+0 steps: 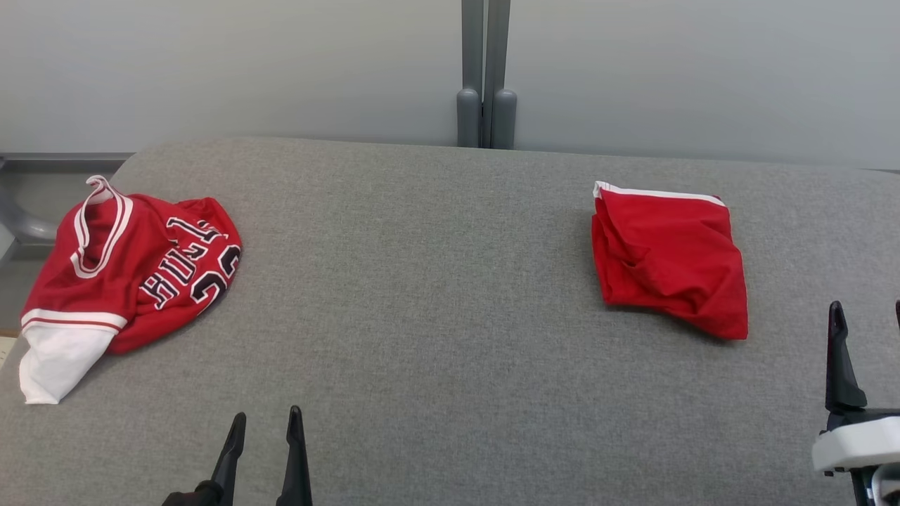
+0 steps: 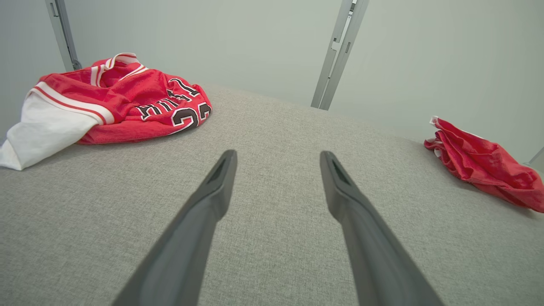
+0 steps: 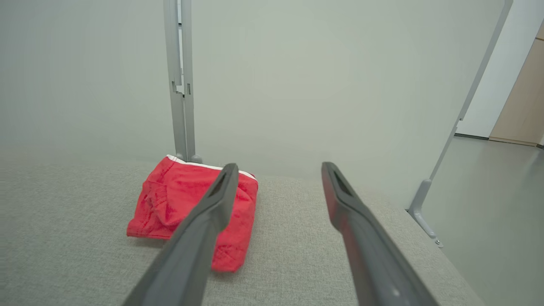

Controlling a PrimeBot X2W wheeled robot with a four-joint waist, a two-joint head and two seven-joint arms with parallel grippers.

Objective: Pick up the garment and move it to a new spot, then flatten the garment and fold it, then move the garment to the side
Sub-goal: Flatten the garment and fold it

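Bench (image 1: 450, 365) of grey cloth carries two red garments, well apart. We judge the crumpled jersey (image 1: 133, 274) at its left edge to be the one to lift; its white part reaches the edge, perhaps past it. A pinch on one loose layer could drag the heap off the side, or bring it up bunched and hard to flatten. The folded red garment (image 1: 668, 260) lies at the right (seemingly finished); a careless sweep could undo it. Left tool (image 1: 267, 414) and right tool (image 1: 867, 306) both stand released, grasping nothing. Jersey lettering is black, outlined white: we read "ULL" and a number beginning 2, the rest creased. No label is legible.
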